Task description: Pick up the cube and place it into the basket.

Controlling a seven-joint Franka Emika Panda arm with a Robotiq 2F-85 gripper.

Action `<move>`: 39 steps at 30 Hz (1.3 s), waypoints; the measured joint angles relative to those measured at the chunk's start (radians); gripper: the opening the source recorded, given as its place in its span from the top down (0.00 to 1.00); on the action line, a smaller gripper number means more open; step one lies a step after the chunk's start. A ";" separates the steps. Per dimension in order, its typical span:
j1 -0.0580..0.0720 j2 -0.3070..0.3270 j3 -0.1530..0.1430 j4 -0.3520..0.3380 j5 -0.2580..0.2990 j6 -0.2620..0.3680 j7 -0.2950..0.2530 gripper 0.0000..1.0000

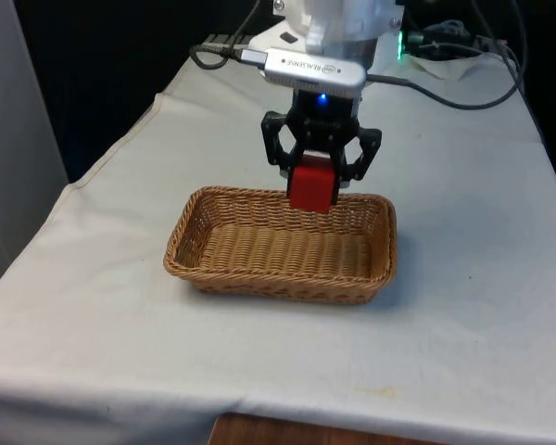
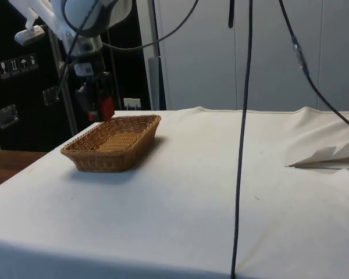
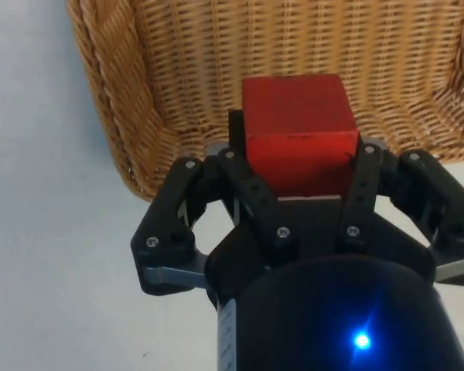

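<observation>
Gripper (image 1: pixel 319 179) was clamped on red cube (image 1: pixel 311 185), held in air above far rim of wicker basket (image 1: pixel 276 278), w/ cube's lower part just over the rim. Basket sat on white cloth (image 1: pixel 463 306) nr table's middle, toward the robot's end; cables (image 1: pixel 463 88) lay at far edge.

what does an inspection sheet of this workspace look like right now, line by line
surface: table under a white cloth, rumpled at one edge in the side view
job's things: red cube held in the air over the far rim of the wicker basket; basket holds nothing
clutter: nothing seen
grippers: gripper shut on the cube, above the basket's rim
cables: black cables lie on the cloth by the robot's base; others hang across the side view
surroundings: black curtains, pale panels, dark cabinets
</observation>
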 measured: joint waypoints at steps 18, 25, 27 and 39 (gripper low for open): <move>0.002 0.059 -0.001 -0.007 -0.017 0.082 0.018 1.00; 0.004 0.094 -0.001 -0.011 -0.019 0.126 0.026 1.00; 0.005 0.104 -0.001 -0.011 -0.020 0.138 0.030 1.00; 0.012 0.155 -0.001 -0.011 -0.021 0.198 0.044 1.00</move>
